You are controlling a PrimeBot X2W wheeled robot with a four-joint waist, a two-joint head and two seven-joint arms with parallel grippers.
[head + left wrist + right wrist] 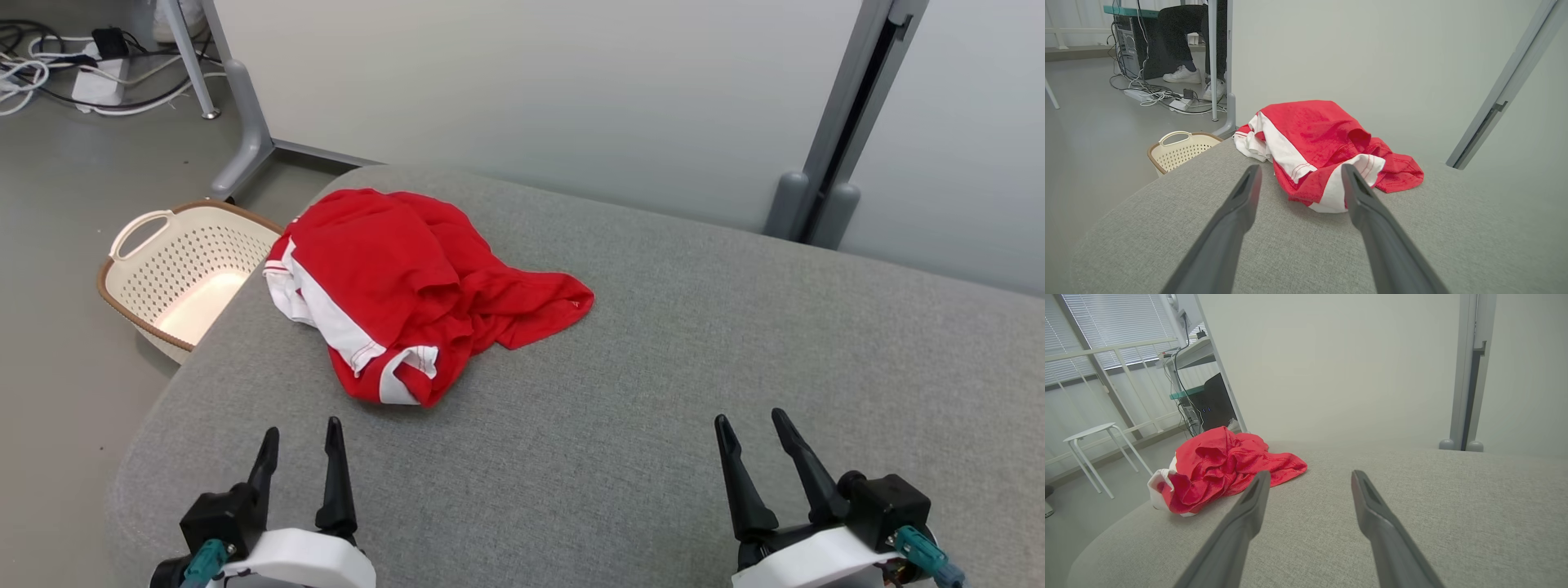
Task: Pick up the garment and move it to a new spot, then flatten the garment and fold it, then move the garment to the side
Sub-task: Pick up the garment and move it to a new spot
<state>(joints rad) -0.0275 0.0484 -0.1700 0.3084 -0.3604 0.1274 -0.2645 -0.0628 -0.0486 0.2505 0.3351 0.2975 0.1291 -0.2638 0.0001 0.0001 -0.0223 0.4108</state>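
The garment (400, 286) lies crumpled at the far left of the table (653, 367), by its edge; left gripper (302, 426) and right gripper (749, 415) hover well short of it, jaws wide and empty. It looks soft, light and limp — I'd pinch a raised fold near the white trim, expecting it to drape.

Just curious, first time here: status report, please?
Left gripper open, right gripper open, both empty. Red garment crumpled on grey surface, untouched. Nothing in the way.

Cream basket (155, 269) on floor (57, 188) beside grey table (653, 367) at nine o'clock. Cables (24, 73) and power strip (98, 82) at eleven. White stool (1090, 433) standing upright.
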